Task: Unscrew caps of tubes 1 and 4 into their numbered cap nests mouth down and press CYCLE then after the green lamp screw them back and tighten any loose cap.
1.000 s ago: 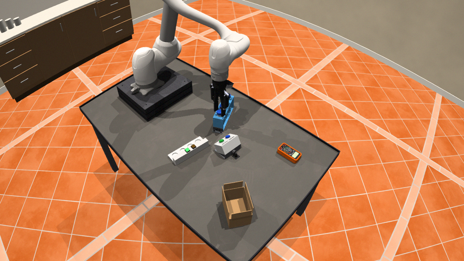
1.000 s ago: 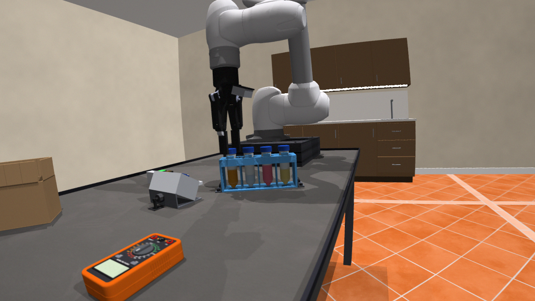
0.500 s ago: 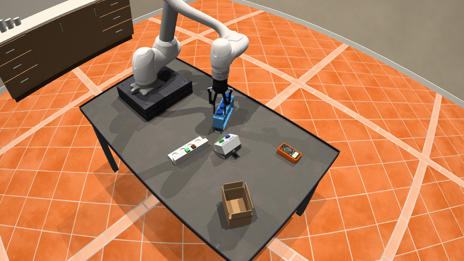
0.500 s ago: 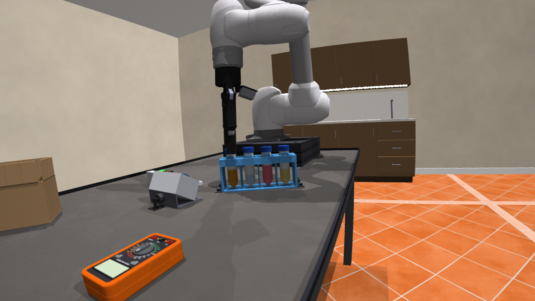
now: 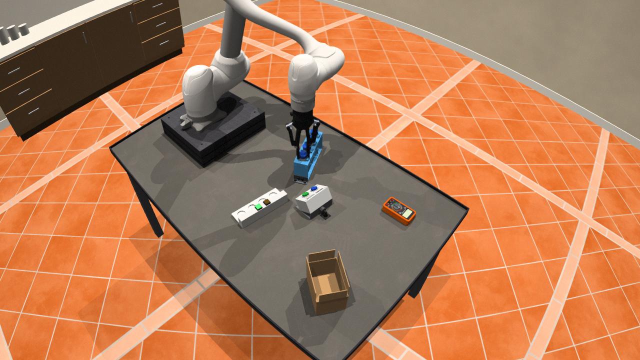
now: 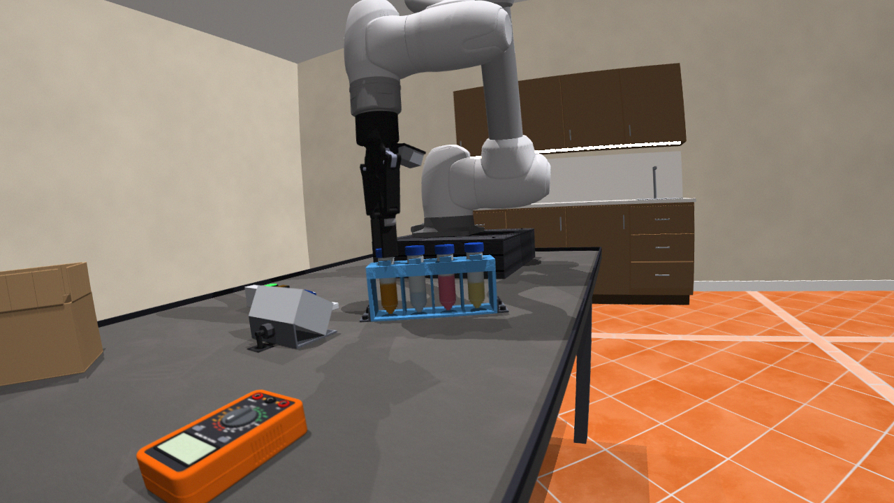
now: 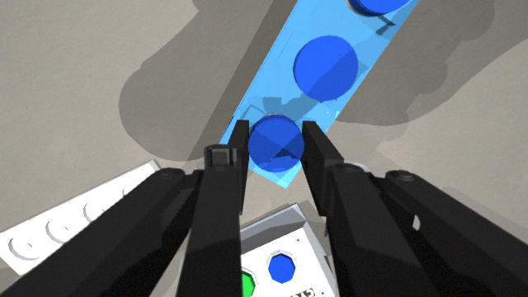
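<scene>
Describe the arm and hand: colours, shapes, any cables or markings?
The arm is glossy off-white, with rounded, bulbous joints and thick tubes. A black wrist section leads to the all-black hand, with two jointed fingers ending in flat pads. No cables or markings visible.

No text or label can be read.

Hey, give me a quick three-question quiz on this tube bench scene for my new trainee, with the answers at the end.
1. True or false: the black hand is closed on the blue screw cap of the orange-liquid tube.
2. How many tubes in the blue rack wear caps? A two, B three, C four.
3. Fill in: the orange device lying on the grey table is a ___.
Key: 1 true; 2 C; 3 multimeter.
</scene>
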`<state>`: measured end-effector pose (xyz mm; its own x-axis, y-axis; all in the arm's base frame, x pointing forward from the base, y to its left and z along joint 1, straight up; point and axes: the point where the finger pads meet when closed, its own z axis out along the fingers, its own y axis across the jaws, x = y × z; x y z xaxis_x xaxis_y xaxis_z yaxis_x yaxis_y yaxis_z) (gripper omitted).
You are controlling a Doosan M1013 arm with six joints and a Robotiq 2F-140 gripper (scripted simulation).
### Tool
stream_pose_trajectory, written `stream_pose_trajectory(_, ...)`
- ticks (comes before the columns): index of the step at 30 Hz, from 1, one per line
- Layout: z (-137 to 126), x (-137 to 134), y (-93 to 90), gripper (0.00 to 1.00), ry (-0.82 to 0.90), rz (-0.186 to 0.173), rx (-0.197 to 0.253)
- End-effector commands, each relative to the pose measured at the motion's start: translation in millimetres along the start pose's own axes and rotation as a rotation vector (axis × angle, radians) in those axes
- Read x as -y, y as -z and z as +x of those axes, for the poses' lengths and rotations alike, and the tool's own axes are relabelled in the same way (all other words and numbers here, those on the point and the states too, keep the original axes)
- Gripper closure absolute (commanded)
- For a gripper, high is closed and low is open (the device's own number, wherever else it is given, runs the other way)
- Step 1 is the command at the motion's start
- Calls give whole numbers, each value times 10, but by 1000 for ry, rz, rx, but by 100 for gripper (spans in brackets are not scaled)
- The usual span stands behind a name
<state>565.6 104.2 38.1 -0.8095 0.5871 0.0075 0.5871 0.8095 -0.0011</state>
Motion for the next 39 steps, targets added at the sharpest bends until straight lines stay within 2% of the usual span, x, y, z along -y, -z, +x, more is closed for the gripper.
stream_pose_trajectory(1, -3, -4, 7, 70, 0, -1, 1)
stream_pose_trajectory(7, -3, -4, 7, 70, 0, -1, 1)
stream_pose_trajectory(21, -4, -3, 5, 70, -700, -1, 0)
stream_pose_trajectory(23, -4, -3, 5, 70, -700, -1, 0)
stream_pose_trajectory(30, -4, -4, 3, 70, -1047, -1, 0)
stream_pose_trajectory(35, -4, -3, 2, 70, -1047, -1, 0)
stream_pose_trajectory(36, -4, -4, -4, 59, -1047, -1, 0)
stream_pose_trajectory(39, -4, -4, -4, 59, -1047, -1, 0)
